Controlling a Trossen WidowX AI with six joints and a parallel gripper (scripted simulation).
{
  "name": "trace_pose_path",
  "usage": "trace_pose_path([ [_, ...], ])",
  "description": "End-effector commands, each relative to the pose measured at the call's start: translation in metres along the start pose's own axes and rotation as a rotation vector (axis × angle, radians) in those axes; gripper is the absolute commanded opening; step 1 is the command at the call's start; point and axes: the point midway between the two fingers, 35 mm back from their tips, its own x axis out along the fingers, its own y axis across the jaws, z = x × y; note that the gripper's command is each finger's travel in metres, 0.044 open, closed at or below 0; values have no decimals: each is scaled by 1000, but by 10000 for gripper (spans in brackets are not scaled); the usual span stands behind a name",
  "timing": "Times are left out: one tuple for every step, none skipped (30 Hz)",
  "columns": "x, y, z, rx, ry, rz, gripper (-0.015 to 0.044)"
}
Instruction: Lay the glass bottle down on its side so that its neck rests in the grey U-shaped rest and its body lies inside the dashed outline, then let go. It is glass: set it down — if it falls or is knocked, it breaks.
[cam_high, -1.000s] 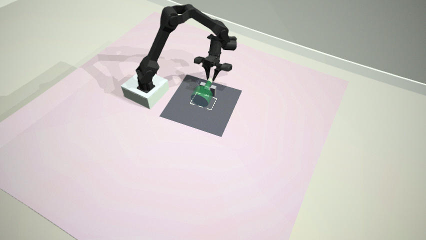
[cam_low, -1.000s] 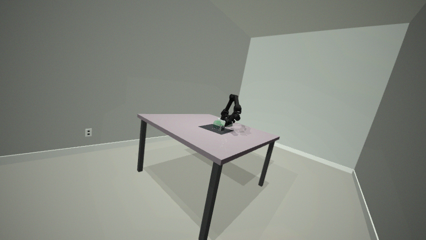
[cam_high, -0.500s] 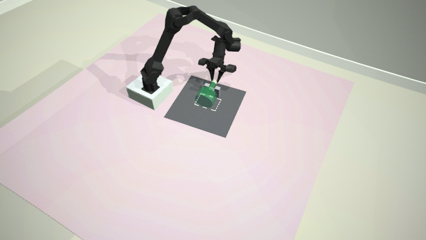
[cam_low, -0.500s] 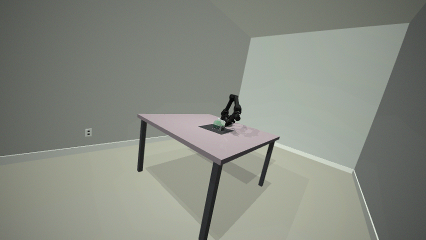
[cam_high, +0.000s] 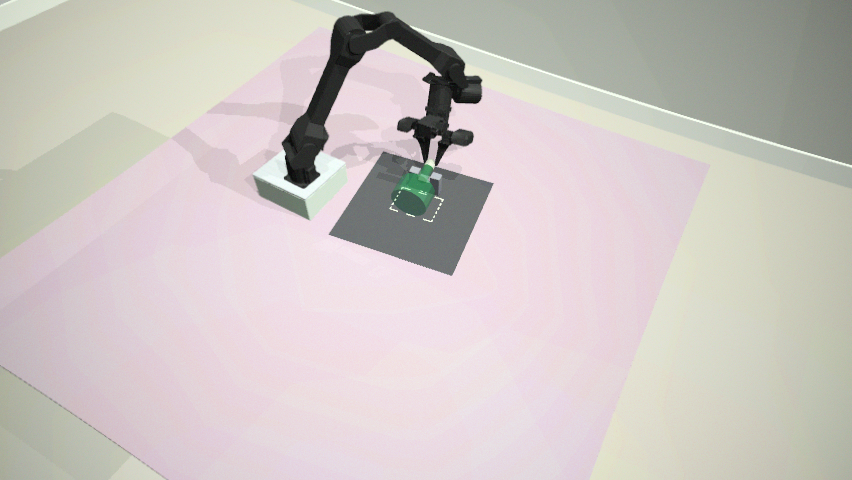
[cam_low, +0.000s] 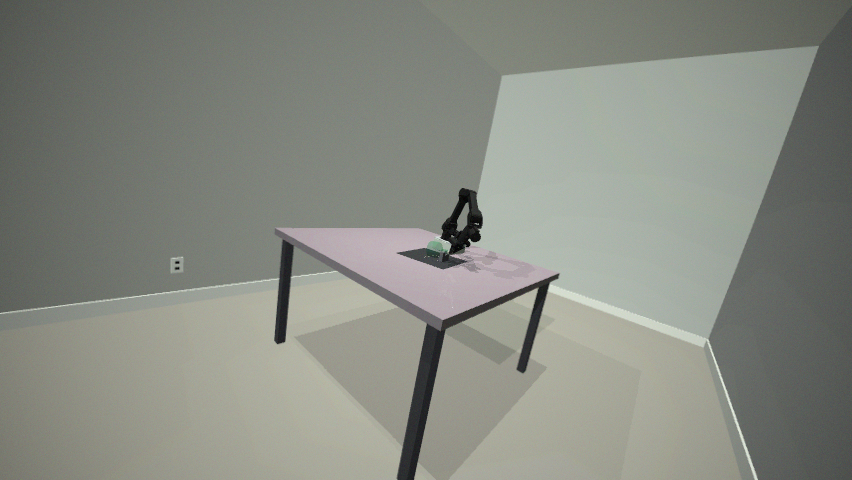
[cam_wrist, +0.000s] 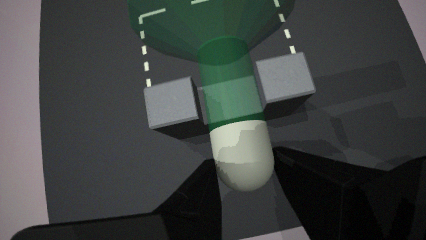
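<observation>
Wrist view: top edge cuts off the bottle's wide body (cam_wrist: 212, 22); far end of dashed outline (cam_wrist: 146, 52) also cropped. Gripper (cam_wrist: 244, 162) runs out at bottom edge. Exterior: bottle (cam_low: 434, 246) small, its neck not made out; contact at grey rest (cam_low: 444, 256) too small to tell. Near table leg (cam_low: 422, 399) cropped below.

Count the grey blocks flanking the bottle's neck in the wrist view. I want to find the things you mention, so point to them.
2: one block (cam_wrist: 171, 103) left of the green neck (cam_wrist: 228, 80) in that picture, the other (cam_wrist: 285, 77) right of it. None seems hidden there.
</observation>
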Motion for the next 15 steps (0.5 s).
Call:
trace_pose_path([
  [3,0,3,-1,-4,-2,108],
  [3,0,3,-1,-3,-2,108],
  [3,0,3,-1,-3,-1,108],
  [3,0,3,0,-2,-1,108],
  [3,0,3,0,-1,0,108],
  [4,0,3,0,0,0,108],
  [4,0,2,1,1,1,108],
  [4,0,2,1,2,1,108],
  [4,0,2,1,3,2,108],
  [4,0,2,2,4,2,108],
  [4,0,2,2,5,3,108],
  [4,0,2,2,6,3,108],
  [5,0,2,3,7,4,108],
  [5,0,2,3,8,5,108],
  [5,0,2,3,9,5,108],
])
